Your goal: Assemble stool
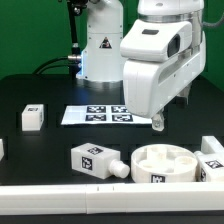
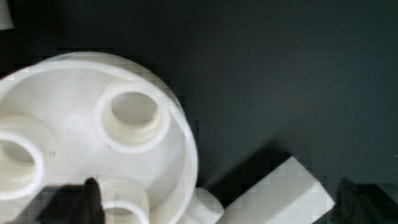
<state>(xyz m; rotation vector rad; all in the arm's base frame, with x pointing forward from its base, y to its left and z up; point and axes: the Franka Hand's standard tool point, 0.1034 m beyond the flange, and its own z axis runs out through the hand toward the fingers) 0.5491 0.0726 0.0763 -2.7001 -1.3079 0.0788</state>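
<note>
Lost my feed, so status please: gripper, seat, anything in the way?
Gripper over seat, jaws unclear, nothing seen held. Sockets up, none filled. Loose leg lying beside it, not blocking.

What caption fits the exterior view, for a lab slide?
Panda end effector hovers over the round stool seat, a tagged leg lying beside it, marker board beyond.
</note>
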